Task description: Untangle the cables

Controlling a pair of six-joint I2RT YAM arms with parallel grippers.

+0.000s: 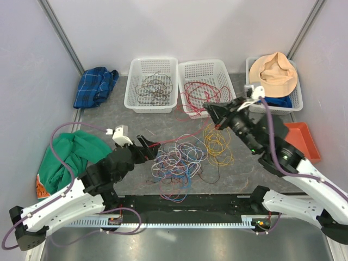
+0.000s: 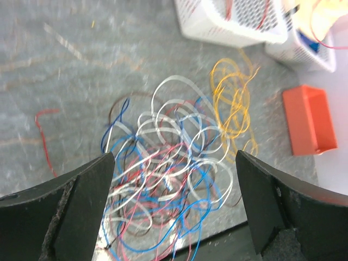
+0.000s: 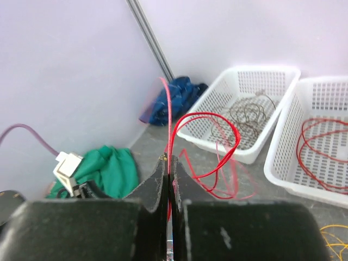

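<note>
1. The left jaws stand wide open and hold nothing. They sit well above the grey worktop (image 1: 103,119), aimed right at the tangle of cables (image 1: 176,163), which lies below and beyond their tips.
2. The tangle is a heap of white, blue, red and brown loops with no clear long axis. It lies between the arms, nearer the left one, and a yellow coil (image 1: 218,144) touches its right edge.
3. The right jaws are pinched shut on a red cable (image 3: 206,113), whose loop rises above them. They hang at the near rim of the middle basket (image 1: 200,61), which holds red cables.
4. The drop looks to lie just far of the jaws. The cable's tail seems to trail near-left towards the tangle and may snag.
5. Pale walls close in on the left, far and right sides.
</note>
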